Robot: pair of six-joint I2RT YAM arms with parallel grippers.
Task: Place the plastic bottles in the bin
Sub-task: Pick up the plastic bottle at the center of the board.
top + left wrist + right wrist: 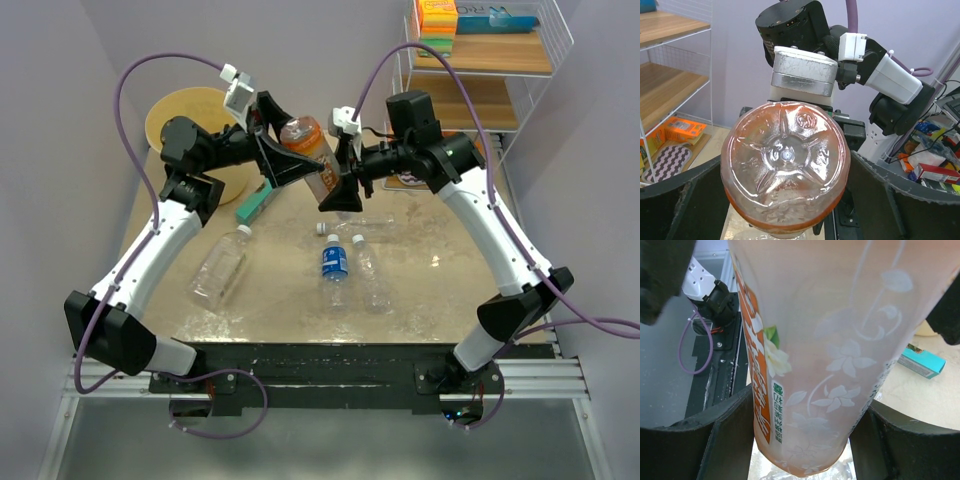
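Table [440, 275]: orange bottle [306, 140] clamped between right fingers [695, 440]; left fingers [680, 200] flanking, grip unclear.

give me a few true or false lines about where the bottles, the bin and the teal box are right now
1. The right pincer is closed on the orange bottle. True.
2. The blue-labelled bottle stands upright. False: it lies on its side on the table.
3. The bin sits at the far left corner of the table. True.
4. The teal box is inside the bin. False: it lies on the table beside the bin.
5. The orange bottle is already in the bin. False: it is held in the air between the two arms.
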